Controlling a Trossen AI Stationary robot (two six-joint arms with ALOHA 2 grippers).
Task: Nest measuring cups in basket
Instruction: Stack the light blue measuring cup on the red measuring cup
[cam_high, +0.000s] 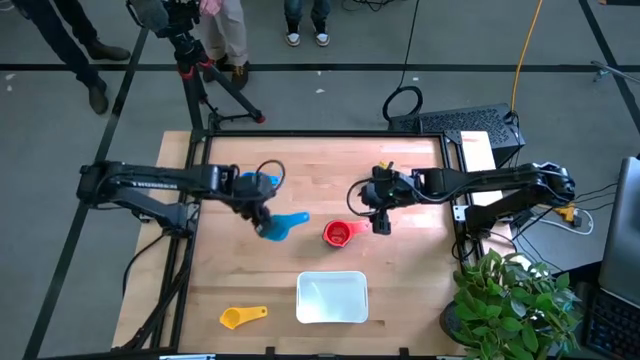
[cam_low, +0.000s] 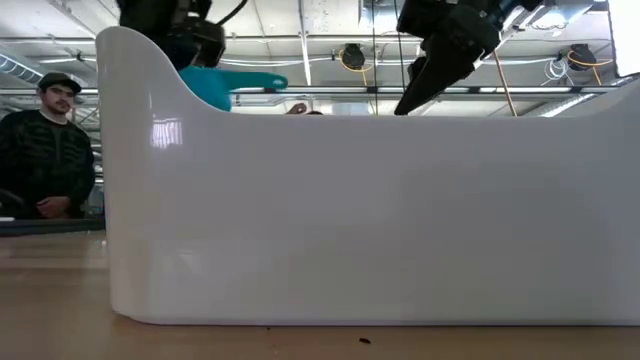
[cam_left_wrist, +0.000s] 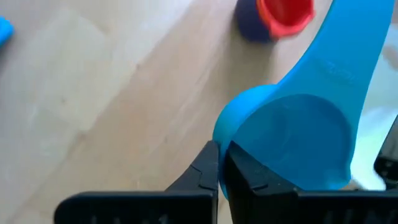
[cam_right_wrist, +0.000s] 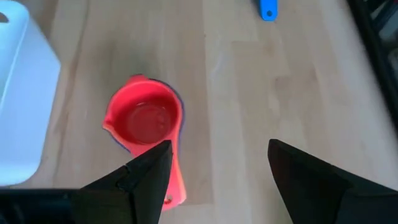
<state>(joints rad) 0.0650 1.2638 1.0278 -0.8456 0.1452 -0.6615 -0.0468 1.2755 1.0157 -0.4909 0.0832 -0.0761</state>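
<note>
My left gripper (cam_high: 262, 214) is shut on a light blue measuring cup (cam_high: 282, 225) at mid-table; the low view shows that cup (cam_low: 232, 84) above the basket's wall. A second light blue cup (cam_high: 256, 182) lies behind it on the table. The red cup (cam_high: 339, 233) sits in a dark blue cup (cam_left_wrist: 249, 26) on the wood. My right gripper (cam_right_wrist: 214, 168) hangs open above the red cup's handle (cam_right_wrist: 178, 183), touching nothing. The yellow cup (cam_high: 240, 317) lies near the front edge, left of the white basket (cam_high: 332, 298). No green or orange cup shows. My left gripper holds the light blue cup by the bowl's rim (cam_left_wrist: 222, 148), on the side opposite the handle. One finger (cam_left_wrist: 252, 177) is inside the bowl and one (cam_left_wrist: 202, 171) outside. The cup is lifted clear and tipped, with its handle (cam_left_wrist: 348, 56) pointing away toward the red cup.
The basket's wall (cam_low: 370, 210) fills the low view. A person (cam_low: 45, 140) sits beyond the table's far side, and other people's legs and a tripod (cam_high: 195, 60) stand there too. A potted plant (cam_high: 510, 300) is off the table's right front corner.
</note>
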